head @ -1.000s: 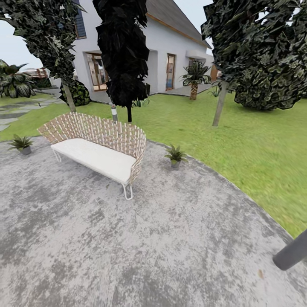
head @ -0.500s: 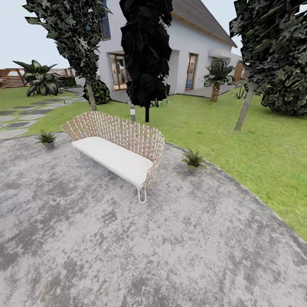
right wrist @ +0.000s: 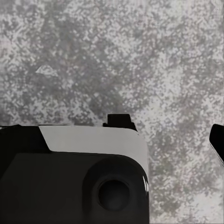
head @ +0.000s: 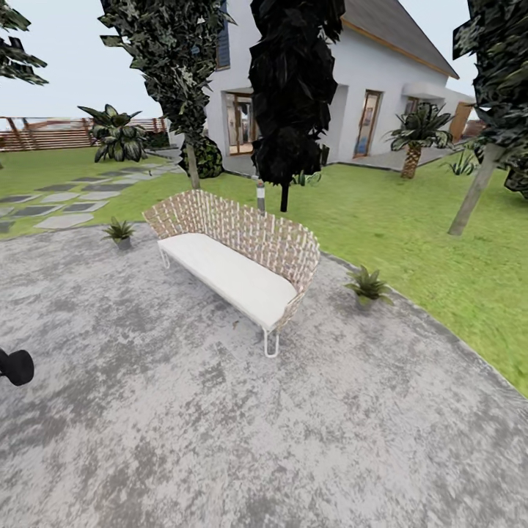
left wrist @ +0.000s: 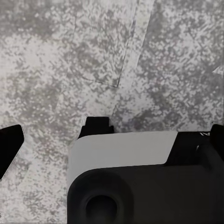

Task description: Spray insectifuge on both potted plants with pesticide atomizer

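A round grey mottled stone patio (head: 242,433) fills the near ground, bordered on the right and far side by green lawn (head: 433,235). A wicker sofa (head: 238,257) with a white cushion stands on the far part of the patio. One potted plant (head: 119,232) sits at the patio's far left edge, left of the sofa; the other potted plant (head: 367,286) sits right of the sofa, just beside the lawn. Beyond are dark trees, a white house (head: 396,95), a palm (head: 414,136), stepping stones and a brown fence (head: 59,133) far left. Both wrist cameras look down on bare patio stone. The left gripper (left wrist: 109,135) and right gripper (right wrist: 165,130) show dark fingertips wide apart, holding nothing.
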{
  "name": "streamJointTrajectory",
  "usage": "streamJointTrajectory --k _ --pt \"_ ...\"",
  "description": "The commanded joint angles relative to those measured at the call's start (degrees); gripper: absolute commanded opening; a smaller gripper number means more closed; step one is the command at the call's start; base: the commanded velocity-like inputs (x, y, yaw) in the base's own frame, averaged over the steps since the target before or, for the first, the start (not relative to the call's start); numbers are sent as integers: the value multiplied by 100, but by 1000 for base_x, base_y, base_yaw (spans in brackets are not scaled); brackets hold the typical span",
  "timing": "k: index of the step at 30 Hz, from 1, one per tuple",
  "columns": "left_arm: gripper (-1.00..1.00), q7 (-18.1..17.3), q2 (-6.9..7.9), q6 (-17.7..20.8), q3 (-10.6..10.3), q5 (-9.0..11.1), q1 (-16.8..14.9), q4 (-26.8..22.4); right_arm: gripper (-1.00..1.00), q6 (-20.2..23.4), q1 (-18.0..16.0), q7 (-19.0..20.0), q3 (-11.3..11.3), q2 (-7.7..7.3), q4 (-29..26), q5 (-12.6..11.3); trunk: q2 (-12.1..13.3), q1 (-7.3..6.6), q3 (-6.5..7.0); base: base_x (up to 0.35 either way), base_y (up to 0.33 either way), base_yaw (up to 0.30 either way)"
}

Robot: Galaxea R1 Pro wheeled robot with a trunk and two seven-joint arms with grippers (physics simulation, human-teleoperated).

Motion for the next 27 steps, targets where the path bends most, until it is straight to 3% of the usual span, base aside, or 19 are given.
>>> streamJointTrajectory --k 1,6,16,27 --pt "100 -6 -1 -20 4 2 -5 7 100 -18 -1 -1 -5 0 1 -4 -2 3 -5 324 111 264" --pt "100 -3 -3 -17 4 4 -5 7 100 -18 -1 0 -5 0 1 -4 -2 3 -5 326 115 216" --pt "100 -3 -1 -20 4 1 -4 7 100 -18 -1 -7 2 30 31 40 -2 3 -9 327 114 47" --pt "100 -8 -3 -20 4 3 -3 7 100 -18 -1 -9 38 44 58 50 -2 3 -47 327 91 232"
